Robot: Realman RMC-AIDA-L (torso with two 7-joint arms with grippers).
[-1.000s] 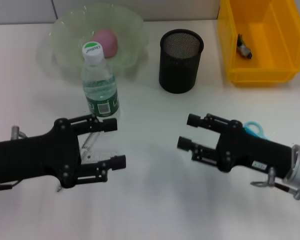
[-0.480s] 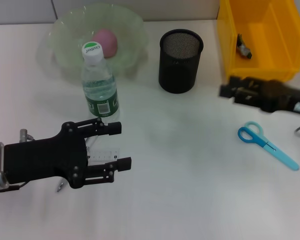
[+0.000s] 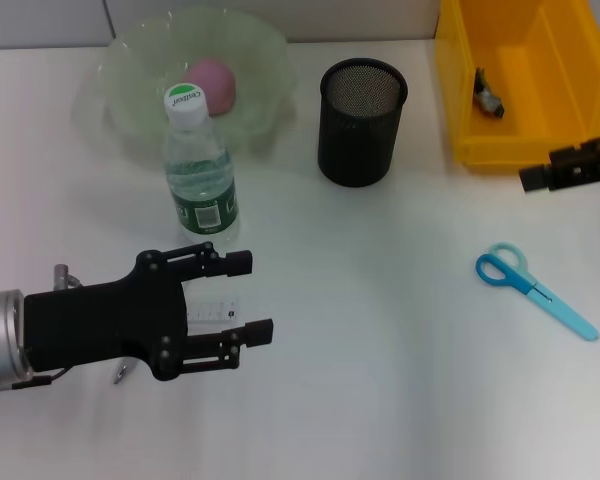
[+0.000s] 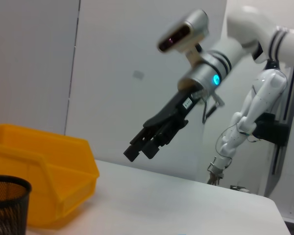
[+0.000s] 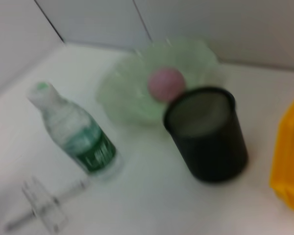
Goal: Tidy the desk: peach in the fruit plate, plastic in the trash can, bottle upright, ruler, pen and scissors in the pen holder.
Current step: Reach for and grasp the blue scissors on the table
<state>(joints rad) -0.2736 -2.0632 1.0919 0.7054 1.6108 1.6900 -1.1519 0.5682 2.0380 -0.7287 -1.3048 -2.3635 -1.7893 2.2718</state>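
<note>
- Lying flat, scissors (image 3: 533, 289) run diagonal, handles toward the holder (image 3: 361, 121).
- Left gripper (image 3: 248, 297) spread wide over the half-hidden ruler (image 3: 209, 311).
- Right gripper (image 3: 536, 178) cut off; grip unclear.

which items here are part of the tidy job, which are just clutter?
Job items:
- peach, in the fruit plate
- bottle, upright
- pen holder, mesh cup
- scissors, flat on the desk
- ruler, under the left gripper
- yellow bin, small dark item inside

Not part of it:
- nothing loose; right gripper is near the bin
</note>
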